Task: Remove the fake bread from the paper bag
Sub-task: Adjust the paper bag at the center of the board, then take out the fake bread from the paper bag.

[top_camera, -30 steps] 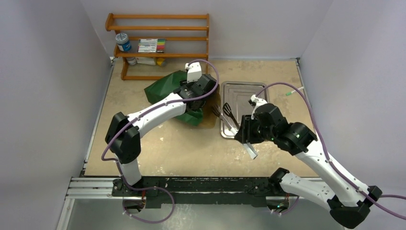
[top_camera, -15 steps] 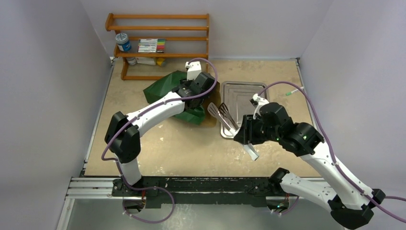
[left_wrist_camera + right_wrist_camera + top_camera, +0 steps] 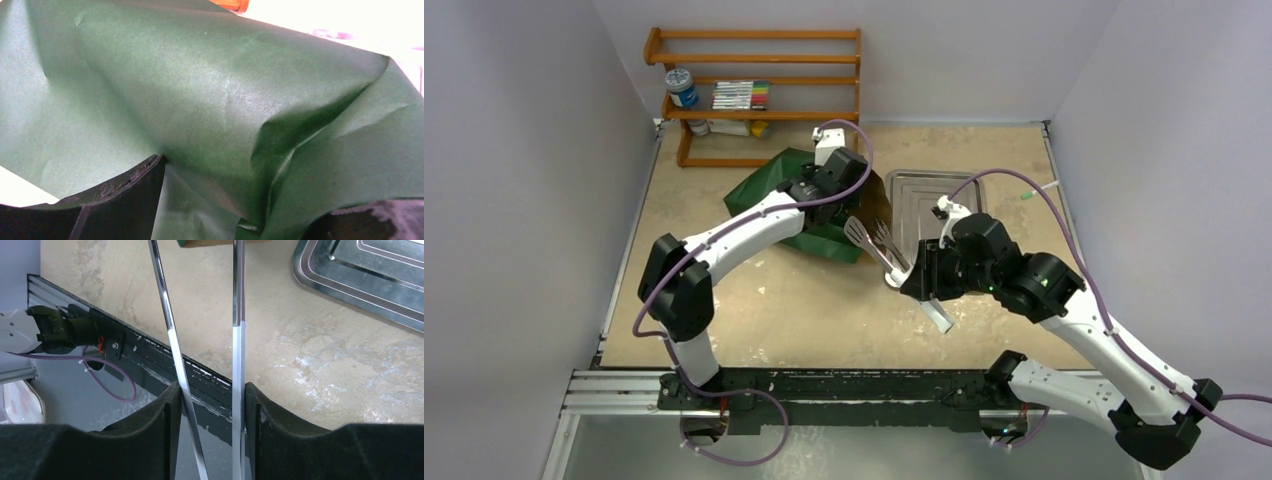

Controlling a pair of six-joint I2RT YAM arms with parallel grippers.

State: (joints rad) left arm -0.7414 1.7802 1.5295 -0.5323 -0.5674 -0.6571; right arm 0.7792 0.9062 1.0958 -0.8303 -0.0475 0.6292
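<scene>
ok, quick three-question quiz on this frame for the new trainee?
1. True or false: the right tool is shut on the metal tongs.
2. Which way do the tongs' tips point? A) toward the paper bag B) to the right C) toward the near edge
3. What lies flat just right of the bag?

Key: 1 true. 2 A. 3 the silver tray.

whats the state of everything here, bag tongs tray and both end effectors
paper bag, lying on its side, crumpled
metal tongs, held up, arms apart, nothing between the tips
metal tray, lying flat, visible part bare
left end effector, fingers apart against the paper bag, grip unclear
right end effector, closed on the metal tongs
</scene>
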